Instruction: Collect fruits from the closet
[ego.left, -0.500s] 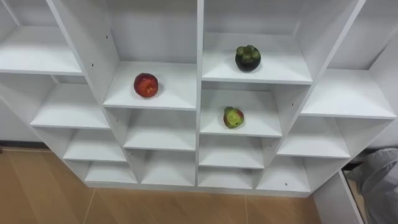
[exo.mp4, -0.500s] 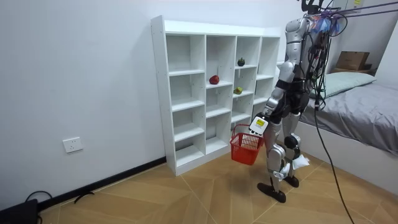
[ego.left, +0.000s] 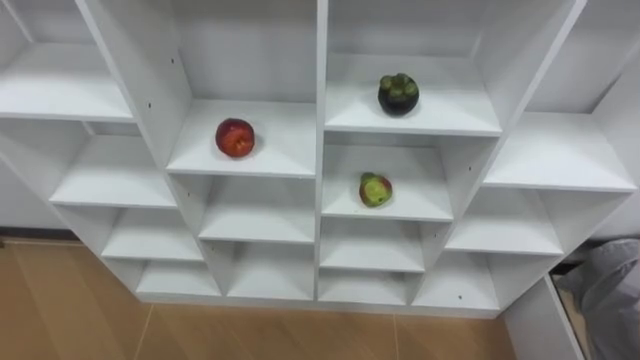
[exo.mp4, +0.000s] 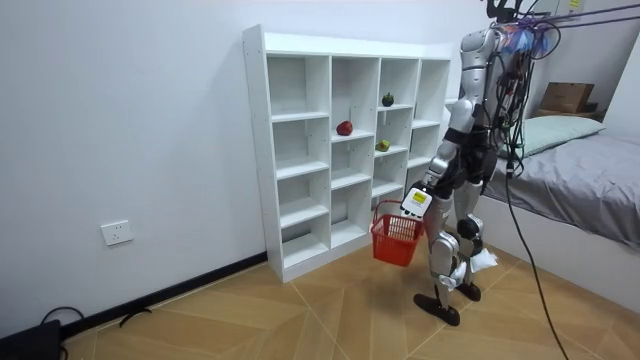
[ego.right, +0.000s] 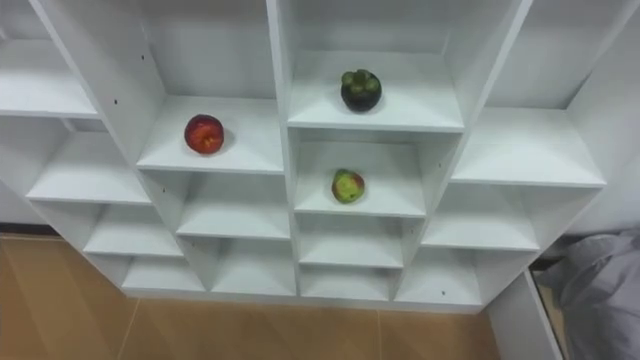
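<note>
**Three fruits wait on the shelves, basket held low**

The closet (ego.left: 320, 60) is faced square-on, and no fruit has yet been collected. In the left eye view the apple (ego.left: 235, 137) is seen at 10 o'clock from the view's centre, in a compartment left of the middle post. The mangosteen (ego.left: 398, 93) is set between 1 and 2 o'clock, right of that post. The green fruit (ego.left: 375, 189) is found at 3 o'clock, in the compartment directly below the mangosteen.

In the room view the robot is shown standing upright just before the closet. The left hand (exo.mp4: 415, 200) is held low at thigh height, and the red basket (exo.mp4: 397, 238) is hung from it by its handle, around which the fingers appear to be clasped. From that hand the apple is placed at about 10:30, the green fruit at 11 and the mangosteen nearer 12. All three are above the hand and deeper in the shelves.

The two fruits right of the post are judged nearer the right arm, and the apple nearer the basket arm. The apple and mangosteen are round, with no long axis to be read, and the mangosteen's crown is turned upward. The green fruit is slightly elongated, its long axis lying roughly 12 to 6.
</note>
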